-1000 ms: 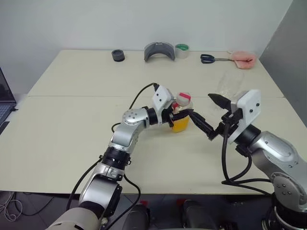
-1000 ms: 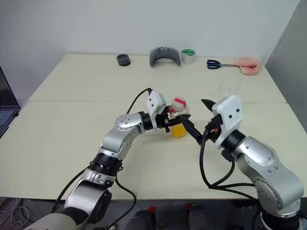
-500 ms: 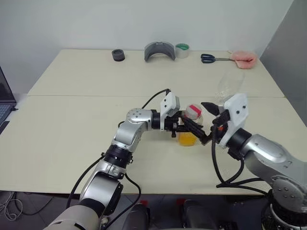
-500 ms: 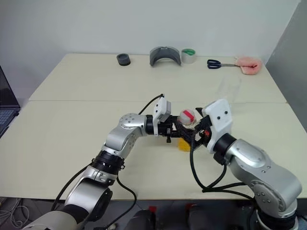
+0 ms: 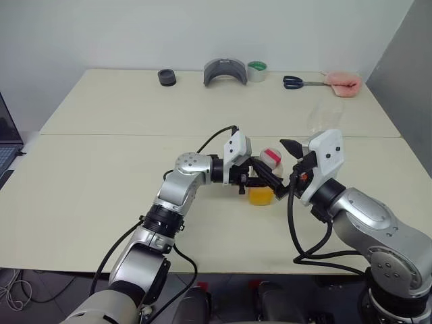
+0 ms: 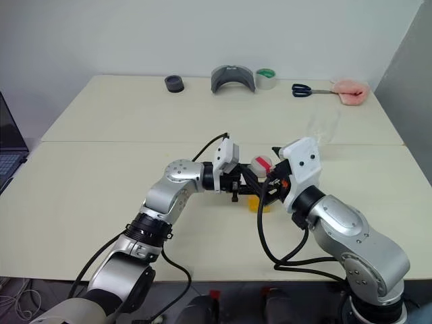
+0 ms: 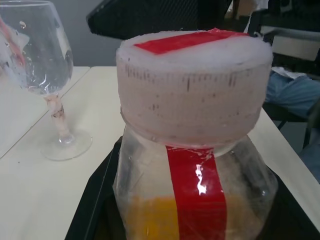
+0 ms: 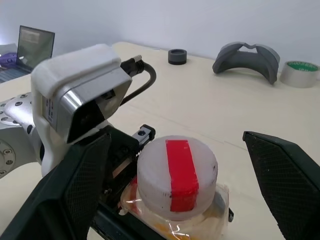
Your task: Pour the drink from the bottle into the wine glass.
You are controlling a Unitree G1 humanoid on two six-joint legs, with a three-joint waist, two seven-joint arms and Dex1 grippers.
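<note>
right wrist view showed the right hand (image 8: 185, 175) with its fingers spread wide either side of the bottle's cap (image 8: 177, 177), not yet gripping it. left hand (image 5: 253, 181) was clamped on the bottle (image 5: 262, 185), upright over the bench (image 5: 101, 175). drink (image 7: 150, 220) sat low inside. glass (image 7: 47, 75) stood apart, apparently empty. cap still on, i judged; opening and pouring remained.

The bottle (image 8: 177, 192) is clear with a whitish cap crossed by a red strip, holding orange-yellow drink (image 5: 260, 196). The wine glass (image 7: 47, 75) is colourless. The counter (image 5: 101, 169) is pale cream; beyond the bottle lie blue-handled scissors (image 5: 293, 82) and green-printed tape (image 5: 256, 70).
</note>
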